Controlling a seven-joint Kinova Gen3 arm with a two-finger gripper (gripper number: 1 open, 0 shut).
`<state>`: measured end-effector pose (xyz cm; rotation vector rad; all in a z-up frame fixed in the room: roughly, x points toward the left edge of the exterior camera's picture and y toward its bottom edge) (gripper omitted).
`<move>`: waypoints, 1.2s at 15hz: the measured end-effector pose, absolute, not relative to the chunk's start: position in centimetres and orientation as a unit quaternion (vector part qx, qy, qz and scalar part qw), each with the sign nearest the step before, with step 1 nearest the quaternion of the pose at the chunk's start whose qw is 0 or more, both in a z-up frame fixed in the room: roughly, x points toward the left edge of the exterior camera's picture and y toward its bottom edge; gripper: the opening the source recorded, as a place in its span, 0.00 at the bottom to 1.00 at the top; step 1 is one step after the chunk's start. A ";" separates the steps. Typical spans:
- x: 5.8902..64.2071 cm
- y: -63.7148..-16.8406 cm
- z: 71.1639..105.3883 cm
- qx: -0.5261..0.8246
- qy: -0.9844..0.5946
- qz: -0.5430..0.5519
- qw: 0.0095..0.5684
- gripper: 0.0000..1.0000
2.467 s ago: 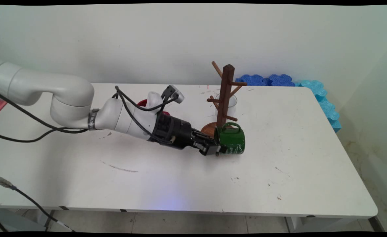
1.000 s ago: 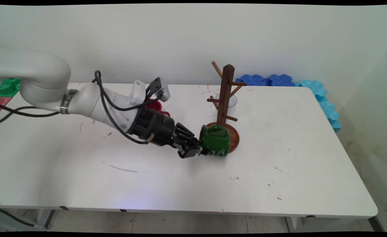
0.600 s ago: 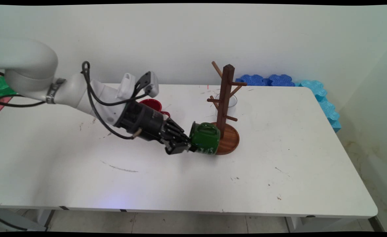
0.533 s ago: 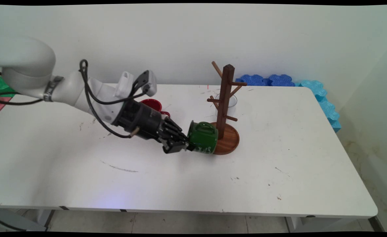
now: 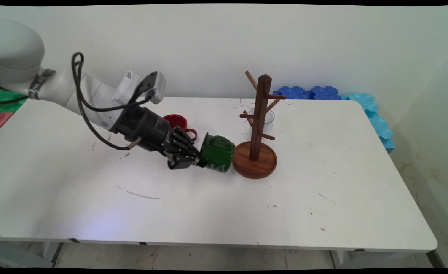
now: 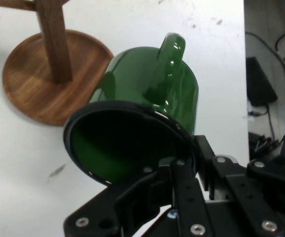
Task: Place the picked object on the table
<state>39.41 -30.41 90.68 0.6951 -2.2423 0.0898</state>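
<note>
The black gripper point(image 5: 198, 163) was clamped on the rim of a green mug point(image 5: 217, 153), one finger inside the mouth and the other outside, as the hand view showed point(image 6: 182, 170). The mug point(image 6: 147, 98) lay on its side in the grasp, its mouth turned toward the gripper and its handle uppermost. Pale lettering ran along the mug's lower side in the main view, but it was too small and tilted to read.

The landmark was the wooden mug tree point(image 5: 258, 125), a dark post with slanted pegs on a round wooden base point(image 6: 48, 79). The green mug was just to the left of that base, near it; whether they touched could not be told. A red mug point(image 5: 178, 122) stood on the white table point(image 5: 322, 171) further to the left of the tree, behind the gripper. A clear glass point(image 5: 265, 118) stood just behind the tree's post. Blue foam blocks point(image 5: 311, 92) lay to the right of the tree, along the table's far edge against the wall
</note>
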 end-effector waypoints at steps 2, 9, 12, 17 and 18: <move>40.2 -30.4 91.1 0.264 -0.888 0.040 0.374 0.00; 42.5 -30.4 92.2 0.230 -0.917 0.056 0.321 0.00; 43.0 -30.2 92.2 0.216 -0.928 0.064 0.295 0.00; 43.5 -29.9 92.0 0.196 -0.945 0.082 0.250 0.00; 43.6 -29.9 91.9 0.192 -0.948 0.086 0.240 0.00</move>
